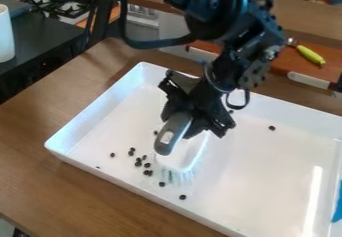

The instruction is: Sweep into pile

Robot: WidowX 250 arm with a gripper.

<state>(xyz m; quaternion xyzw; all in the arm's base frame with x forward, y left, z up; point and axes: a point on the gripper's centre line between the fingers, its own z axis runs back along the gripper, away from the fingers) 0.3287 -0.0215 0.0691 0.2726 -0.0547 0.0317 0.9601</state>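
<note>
The black gripper hangs over the left half of a white tray on the wooden table. Its fingers are closed around a brush, parted only by the grey handle between them. The brush slants, with the handle's free end toward the viewer and its white head lower, the pale bristles spread near the tray's floor. Small dark beads lie in a loose cluster just beside the bristles, toward the left of the view. A few others sit singly in front of the brush, and one lies well apart, right of the gripper in the view
</note>
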